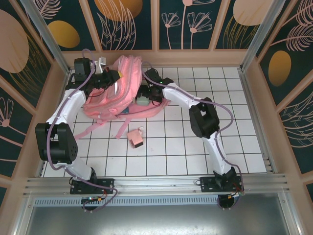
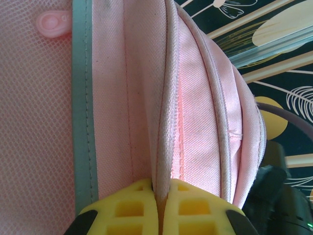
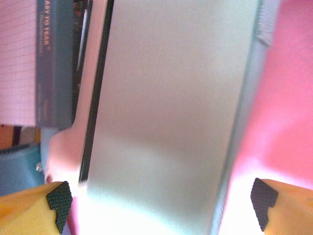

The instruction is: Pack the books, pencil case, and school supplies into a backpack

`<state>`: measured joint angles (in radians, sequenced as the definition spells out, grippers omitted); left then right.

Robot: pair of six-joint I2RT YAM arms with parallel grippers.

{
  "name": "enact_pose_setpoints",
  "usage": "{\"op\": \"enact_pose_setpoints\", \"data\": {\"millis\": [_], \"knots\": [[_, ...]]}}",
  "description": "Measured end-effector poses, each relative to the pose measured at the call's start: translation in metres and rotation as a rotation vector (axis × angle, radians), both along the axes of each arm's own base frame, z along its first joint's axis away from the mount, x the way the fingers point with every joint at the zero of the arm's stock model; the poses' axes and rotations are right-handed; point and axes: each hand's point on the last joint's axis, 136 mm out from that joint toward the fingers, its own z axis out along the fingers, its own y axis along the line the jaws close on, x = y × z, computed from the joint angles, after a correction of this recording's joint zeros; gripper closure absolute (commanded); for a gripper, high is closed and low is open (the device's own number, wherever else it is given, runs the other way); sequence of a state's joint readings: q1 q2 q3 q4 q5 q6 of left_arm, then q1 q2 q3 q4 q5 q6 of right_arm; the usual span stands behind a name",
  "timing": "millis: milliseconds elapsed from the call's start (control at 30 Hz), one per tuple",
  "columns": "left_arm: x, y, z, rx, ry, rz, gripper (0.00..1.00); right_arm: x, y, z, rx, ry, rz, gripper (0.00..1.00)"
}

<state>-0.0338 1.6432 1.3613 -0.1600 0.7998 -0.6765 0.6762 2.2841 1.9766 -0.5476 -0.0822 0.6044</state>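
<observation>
A white tiled table (image 1: pixel 166 156) sits inside a booth of dark teal panels printed with pale flowers. Nearest the arm bases at the bottom of the overhead frame, a little pink box (image 1: pixel 135 138) lies loose on the tiles just left of centre. Above it, in the upper middle, the pink backpack (image 1: pixel 129 73) lies slumped, and both arms reach into it.

The left gripper (image 2: pixel 159 196) is clenched on a piped seam of the backpack's fabric, its yellow fingers (image 2: pixel 127 208) pressed together on the cord. The right gripper (image 3: pixel 161 208) stands released. Its black pads (image 3: pixel 58 203) sit wide apart, clear of the mint-green case (image 3: pixel 171 98) lying lengthwise between them against the bag's pink lining.

The step looks like dropping the case into the bag. To do it well, the left pinch should lift the seam so the mouth gapes. The right arm should back out along the case's length, pads wide, so nothing catches and drags the case out.

The overhead view gives the layout and the box not yet packed, but the jaws there are too small to judge. The right wrist view settles that the pads are off the case. It also shows a notepad (image 3: pixel 51 68) with a lined pink page and a grey spine at its upper left. The left wrist view shows the pinch itself, pink mesh (image 2: pixel 34 122) and a zip pull (image 2: pixel 51 23) at its upper left.
</observation>
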Motion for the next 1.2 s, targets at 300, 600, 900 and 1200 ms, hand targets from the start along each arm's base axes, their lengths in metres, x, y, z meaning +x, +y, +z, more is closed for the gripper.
{"op": "enact_pose_setpoints", "data": {"millis": [300, 600, 900, 1200], "knots": [[0.003, 0.001, 0.001, 0.012, -0.007, 0.007, 1.00, -0.045, -0.039, 0.053, -0.033, -0.079, 0.064, 0.19], [0.004, 0.002, 0.002, 0.015, -0.010, 0.013, 1.00, -0.117, -0.025, 0.019, -0.058, -0.026, 0.235, 0.28], [0.005, 0.003, 0.001, 0.019, -0.004, 0.020, 1.00, -0.201, 0.011, -0.001, -0.114, -0.022, 0.470, 0.06], [0.005, 0.004, 0.001, 0.023, -0.004, 0.026, 1.00, -0.240, 0.037, -0.011, -0.152, -0.043, 0.561, 0.03]]}}
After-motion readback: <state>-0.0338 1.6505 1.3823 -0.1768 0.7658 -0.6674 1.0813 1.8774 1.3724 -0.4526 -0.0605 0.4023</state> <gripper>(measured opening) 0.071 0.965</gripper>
